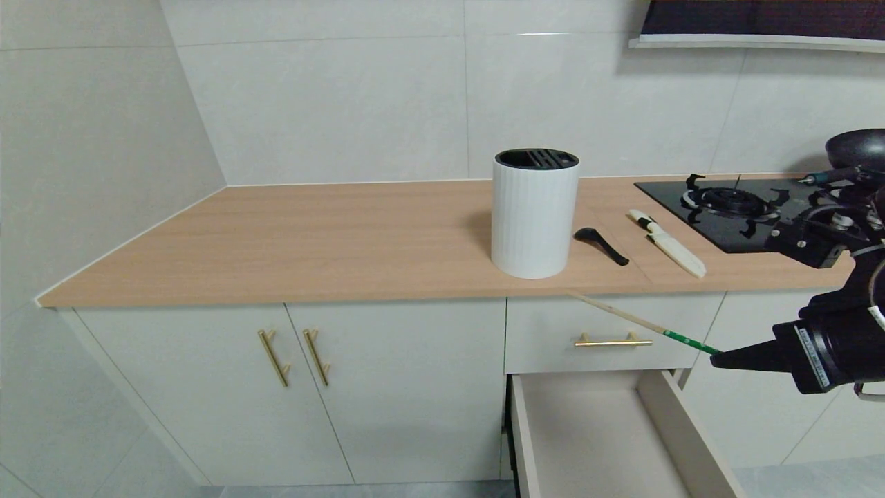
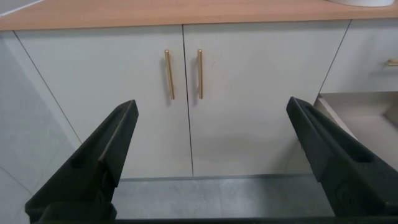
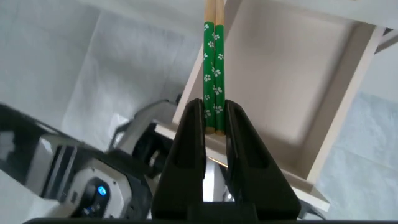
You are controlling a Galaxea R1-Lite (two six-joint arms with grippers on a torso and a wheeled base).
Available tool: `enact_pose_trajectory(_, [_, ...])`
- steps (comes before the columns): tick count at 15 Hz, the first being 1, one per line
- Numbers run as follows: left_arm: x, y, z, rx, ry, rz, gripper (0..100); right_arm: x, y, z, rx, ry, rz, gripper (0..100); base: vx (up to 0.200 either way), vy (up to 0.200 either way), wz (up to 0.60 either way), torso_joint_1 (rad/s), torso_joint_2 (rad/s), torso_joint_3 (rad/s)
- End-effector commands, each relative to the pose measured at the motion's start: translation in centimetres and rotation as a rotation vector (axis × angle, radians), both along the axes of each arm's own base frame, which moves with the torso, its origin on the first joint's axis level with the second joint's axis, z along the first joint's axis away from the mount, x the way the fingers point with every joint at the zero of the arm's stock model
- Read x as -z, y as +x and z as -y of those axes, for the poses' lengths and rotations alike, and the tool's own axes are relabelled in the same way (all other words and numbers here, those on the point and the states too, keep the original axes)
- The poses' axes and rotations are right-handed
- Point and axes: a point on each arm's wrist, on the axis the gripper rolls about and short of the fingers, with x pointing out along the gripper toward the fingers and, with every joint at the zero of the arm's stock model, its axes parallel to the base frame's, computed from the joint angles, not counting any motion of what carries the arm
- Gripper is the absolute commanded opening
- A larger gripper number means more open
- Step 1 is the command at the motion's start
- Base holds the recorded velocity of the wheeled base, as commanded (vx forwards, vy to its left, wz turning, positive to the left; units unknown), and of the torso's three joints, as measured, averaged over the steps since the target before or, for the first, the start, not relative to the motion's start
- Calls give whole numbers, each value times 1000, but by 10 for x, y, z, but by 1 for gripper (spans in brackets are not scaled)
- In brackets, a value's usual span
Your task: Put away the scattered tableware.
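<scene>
Left gripper [image 2: 211, 106] gapes wide, empty, facing white cabinet doors [image 2: 249, 118]. Right gripper [image 1: 719, 360] clamps the green flowered ends of wooden chopsticks [image 1: 636, 321], slanting toward the wooden counter's [image 1: 311, 242] front edge, above the open drawer [image 1: 681, 429].

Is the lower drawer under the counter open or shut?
Open: the lower drawer stands pulled out beneath the shut upper drawer, its bare inside showing.

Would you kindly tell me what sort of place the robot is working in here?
Most likely a home kitchen: a gas hob is set into the wooden counter, a white knife holder stands near a knife, and tiled walls rise behind the cabinets.
</scene>
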Motion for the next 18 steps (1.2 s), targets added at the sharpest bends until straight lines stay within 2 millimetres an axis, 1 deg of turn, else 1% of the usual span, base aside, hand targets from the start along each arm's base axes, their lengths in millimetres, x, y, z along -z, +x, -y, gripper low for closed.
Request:
enact_pose_trajectory(1, [0, 0, 0, -1, 0, -2, 100, 9, 5, -6, -20, -12, -38, 0, 0, 0, 0, 0, 0, 0])
enact_pose_trajectory(4, [0, 0, 0, -1, 0, -2, 100, 18, 8, -11, -41, -24, -74, 0, 0, 0, 0, 0, 0, 0])
enact_pose_trajectory(8, [0, 0, 0, -1, 0, -2, 100, 22, 9, -18, -67, -31, -93, 0, 0, 0, 0, -30, 76, 54])
enact_pose_trajectory(18, [0, 0, 0, -1, 0, 0, 100, 34, 18, -21, -62, -55, -139, 0, 0, 0, 0, -166, 451, 282])
